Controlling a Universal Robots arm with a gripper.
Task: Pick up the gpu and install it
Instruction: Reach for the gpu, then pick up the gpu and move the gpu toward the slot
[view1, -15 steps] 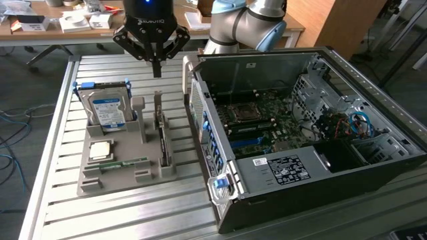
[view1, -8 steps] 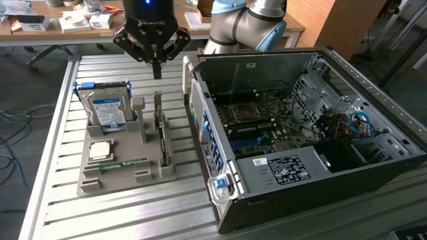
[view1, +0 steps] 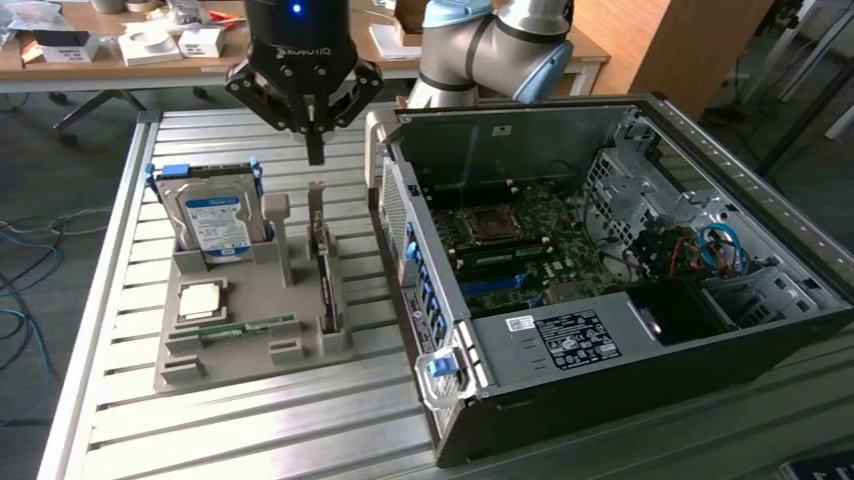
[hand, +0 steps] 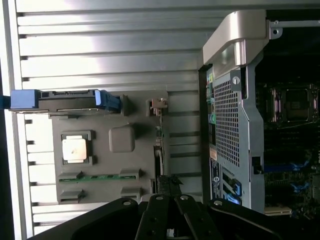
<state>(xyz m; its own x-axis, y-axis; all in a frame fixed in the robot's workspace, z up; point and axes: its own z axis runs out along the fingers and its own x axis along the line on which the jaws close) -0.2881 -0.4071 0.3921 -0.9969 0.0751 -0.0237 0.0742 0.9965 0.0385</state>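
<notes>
The gpu (view1: 324, 262) is a thin dark card standing on edge in a slot of the grey holder tray (view1: 254, 350), with its grey metal bracket at the far end. In the wrist view the gpu (hand: 159, 142) appears edge-on. My black gripper (view1: 315, 150) hangs just above the card's bracket end, fingers shut together and holding nothing. The gripper (hand: 167, 200) lines up with the card's edge in the wrist view. The open computer case (view1: 601, 270) lies at the exterior view's right with its motherboard (view1: 534, 240) exposed.
In the same holder a silver hard drive (view1: 214, 215) with blue rails stands upright, and a processor chip (view1: 200, 300) lies flat and a green memory stick (view1: 247, 328) stands on its long edge. The case wall (hand: 235, 110) rises close beside the holder. A cluttered desk (view1: 134, 45) stands behind the slatted metal table (view1: 267, 430).
</notes>
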